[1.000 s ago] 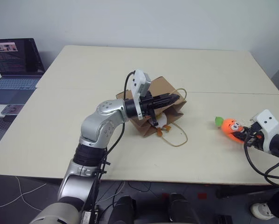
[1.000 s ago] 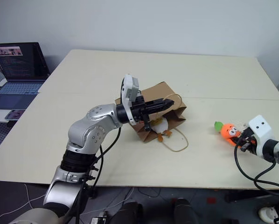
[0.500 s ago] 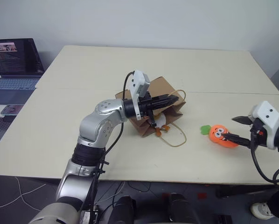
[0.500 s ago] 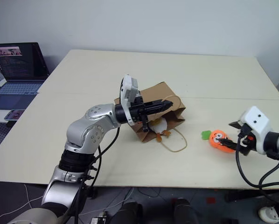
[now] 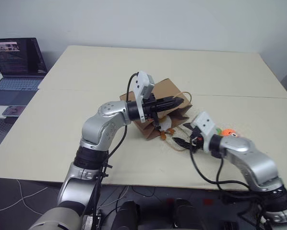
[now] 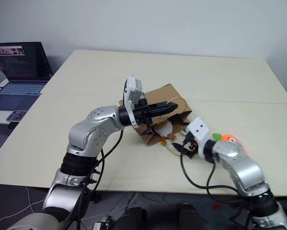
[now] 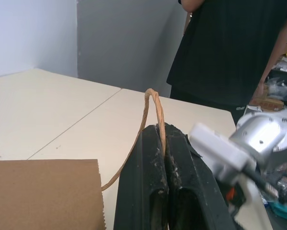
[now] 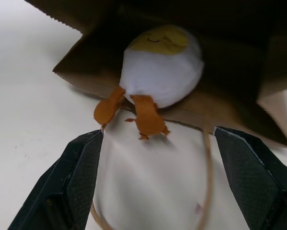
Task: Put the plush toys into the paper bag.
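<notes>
Paper bag [image 5: 158, 103] lying mid-table, left gripper [image 5: 178, 101] pinching its cord handle [image 7: 153, 108], egg toy [image 8: 161, 64] in the bag's mouth, right gripper [image 8: 158, 191] spread wide before it, carrot toy [image 5: 227, 132] behind the right arm, toward the table's right edge.

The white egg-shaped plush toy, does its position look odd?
Yes. The white egg-shaped plush toy lies only halfway in the mouth of the brown paper bag, which lies on its side; its orange feet stick out onto the table.
</notes>
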Motion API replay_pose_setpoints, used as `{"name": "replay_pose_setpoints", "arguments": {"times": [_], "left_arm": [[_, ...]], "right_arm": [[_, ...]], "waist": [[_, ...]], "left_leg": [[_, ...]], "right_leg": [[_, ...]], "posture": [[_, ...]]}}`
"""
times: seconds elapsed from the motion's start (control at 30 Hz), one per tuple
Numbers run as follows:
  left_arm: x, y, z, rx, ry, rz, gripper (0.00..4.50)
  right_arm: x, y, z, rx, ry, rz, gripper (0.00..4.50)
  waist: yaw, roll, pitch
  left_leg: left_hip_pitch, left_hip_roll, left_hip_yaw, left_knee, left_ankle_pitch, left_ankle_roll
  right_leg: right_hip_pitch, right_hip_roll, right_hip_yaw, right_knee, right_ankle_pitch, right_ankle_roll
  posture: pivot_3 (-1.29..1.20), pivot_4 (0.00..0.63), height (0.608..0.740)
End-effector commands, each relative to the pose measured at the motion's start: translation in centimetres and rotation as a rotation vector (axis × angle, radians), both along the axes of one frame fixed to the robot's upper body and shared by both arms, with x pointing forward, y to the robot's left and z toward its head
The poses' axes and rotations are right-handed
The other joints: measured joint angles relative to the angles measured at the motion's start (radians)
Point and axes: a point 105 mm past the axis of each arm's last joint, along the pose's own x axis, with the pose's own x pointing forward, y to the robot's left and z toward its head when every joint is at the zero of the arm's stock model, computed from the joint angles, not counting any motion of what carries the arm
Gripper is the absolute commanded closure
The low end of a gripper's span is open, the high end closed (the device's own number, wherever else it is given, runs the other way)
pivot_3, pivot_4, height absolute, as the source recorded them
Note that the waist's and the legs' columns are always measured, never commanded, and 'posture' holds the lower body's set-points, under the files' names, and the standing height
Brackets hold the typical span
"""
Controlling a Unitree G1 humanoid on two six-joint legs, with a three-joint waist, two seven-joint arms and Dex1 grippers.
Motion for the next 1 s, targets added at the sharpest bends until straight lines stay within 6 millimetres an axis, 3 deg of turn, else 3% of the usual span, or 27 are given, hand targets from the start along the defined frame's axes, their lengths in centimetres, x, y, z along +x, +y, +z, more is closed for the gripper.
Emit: {"name": "replay_pose_setpoints", "arguments": {"times": [0.03, 0.17, 0.2, 0.43, 0.6, 0.73, 1.0], "left_arm": [[-0.5, -0.2, 1.6, -0.021, -0.057, -0.018, 4.5], [-0.7, -0.3, 1.6, -0.021, -0.056, -0.021, 4.5], [-0.7, -0.3, 1.6, -0.021, -0.055, -0.021, 4.5], [-0.8, -0.4, 1.6, -0.026, -0.051, -0.021, 4.5], [-0.9, -0.6, 1.6, -0.032, -0.044, -0.023, 4.5], [-0.9, -0.7, 1.7, -0.035, -0.041, -0.022, 4.5], [-0.8, -0.6, 1.6, -0.031, -0.041, -0.015, 4.5]], "right_arm": [[1.6, 1.0, 0.9, 0.02, -0.083, -0.037, 0.66], [2.7, 2.4, 1.3, 0.07, -0.107, -0.07, 1.48], [2.8, 2.6, 1.4, 0.077, -0.112, -0.069, 1.98], [3.6, 3.2, 1.4, 0.092, -0.123, -0.093, 4.41], [4.1, 4.3, 1.2, 0.122, -0.135, -0.107, 4.46], [5.5, 5.2, 2.4, 0.227, -0.178, -0.164, 4.46], [6.3, 5.0, 2.4, 0.269, -0.165, -0.215, 4.46]], "waist": [[-0.001, 0.0, 0.0], [-0.002, 0.0, 0.0], [-0.002, 0.0, 0.0], [-0.003, 0.0, 0.0], [-0.003, 0.0, 0.0], [-0.007, 0.0, 0.0], [-0.003, 0.0, 0.0]], "left_leg": [[0.0, 0.0, 0.0, 0.0, 0.0, 0.0], [0.001, 0.0, 0.0, 0.0, 0.0, 0.0], [0.001, 0.0, 0.0, 0.0, 0.0, 0.0], [0.0, -0.001, -0.002, 0.0, 0.0, 0.0], [0.001, -0.001, -0.002, 0.0, 0.0, 0.0], [0.001, -0.001, -0.001, 0.0, 0.0, 0.0], [0.0, -0.001, -0.003, -0.001, 0.0, 0.0]], "right_leg": [[0.0, 0.0, 0.0, 0.0, 0.0, 0.0], [0.0, 0.0, 0.0, 0.001, 0.0, 0.0], [0.0, 0.0, 0.0, 0.001, 0.0, 0.0], [0.0, 0.0, -0.001, 0.001, 0.0, 0.0], [0.0, 0.0, -0.001, 0.001, 0.0, 0.0], [0.0, 0.001, -0.001, 0.002, 0.0, 0.0], [0.0, 0.001, -0.001, 0.002, 0.0, 0.0]], "posture": [[0.0, 0.15, 0.74], [0.0, 0.15, 0.74], [0.0, 0.15, 0.74], [0.0, 0.15, 0.74], [0.0, 0.15, 0.74], [0.0, 0.15, 0.74], [0.0, 0.15, 0.74]]}}
